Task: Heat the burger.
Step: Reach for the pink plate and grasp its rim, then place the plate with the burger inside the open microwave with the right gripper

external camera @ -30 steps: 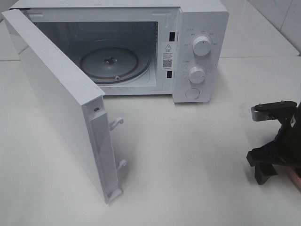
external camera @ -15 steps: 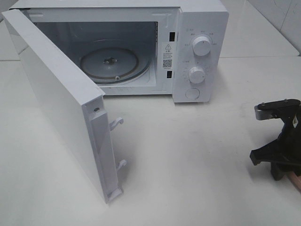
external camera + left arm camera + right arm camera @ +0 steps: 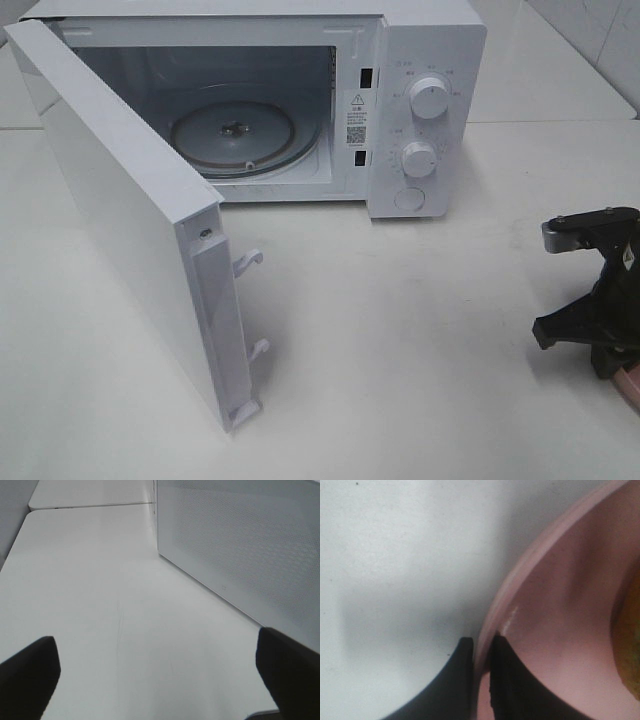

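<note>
Eyes on the right gripper (image 3: 481, 647) first: pinched narrow on the rim of the pink plate (image 3: 555, 645), one black finger outside the rim, the other inside. Gripping plate, not food. Only a sliver of the burger (image 3: 629, 645) in the right wrist view, golden-brown, resting on that plate and clear of the fingers. From up high, just a corner of pink at the right edge of the white table (image 3: 420, 330), tucked under the black gripper; no sight of the burger from there.

Over to the left gripper (image 3: 160, 677): spread wide, holding nothing, hovering above the table with its fingertips (image 3: 30, 672) far apart. Near it, a white perforated panel (image 3: 240, 545) of the microwave.

And at the back, the microwave (image 3: 430, 60): door (image 3: 120, 230) swung open toward the left, two latch hooks showing on its free edge, glass turntable (image 3: 235, 135) in plain view inside the cavity. On the control panel, an upper knob (image 3: 430, 97) above a lower knob (image 3: 418, 158), with a round button beneath. Plate and microwave well apart.
</note>
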Available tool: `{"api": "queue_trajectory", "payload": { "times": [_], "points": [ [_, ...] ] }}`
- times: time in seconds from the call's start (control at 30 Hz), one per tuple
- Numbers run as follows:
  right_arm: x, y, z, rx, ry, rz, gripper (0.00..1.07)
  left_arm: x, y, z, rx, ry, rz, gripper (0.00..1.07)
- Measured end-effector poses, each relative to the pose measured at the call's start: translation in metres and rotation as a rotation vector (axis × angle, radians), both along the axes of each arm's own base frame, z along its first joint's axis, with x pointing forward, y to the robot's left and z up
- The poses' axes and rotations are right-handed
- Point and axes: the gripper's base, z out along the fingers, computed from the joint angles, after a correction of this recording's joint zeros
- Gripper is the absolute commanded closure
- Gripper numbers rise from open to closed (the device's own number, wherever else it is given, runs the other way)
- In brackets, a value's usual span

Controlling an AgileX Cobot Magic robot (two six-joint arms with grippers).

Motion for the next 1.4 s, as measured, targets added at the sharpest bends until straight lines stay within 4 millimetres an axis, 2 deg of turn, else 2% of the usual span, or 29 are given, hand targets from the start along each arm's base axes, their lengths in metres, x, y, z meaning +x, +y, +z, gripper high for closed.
{"api": "queue_trajectory", "payload": {
  "times": [0.4,1.03,1.4],
  "points": [
    [-0.004,0.007,0.002,-0.066,0.027,0.053,1.07,0.000,0.000,0.000,0.000,0.000,0.000,0.07],
    [-0.018,0.022,0.033,-0.244,-0.035,0.119,1.07,0.000,0.000,0.000,0.000,0.000,0.000,0.07],
    [-0.027,0.029,0.051,-0.265,-0.068,0.148,1.07,0.000,0.000,0.000,0.000,0.000,0.000,0.07]
  ]
}}
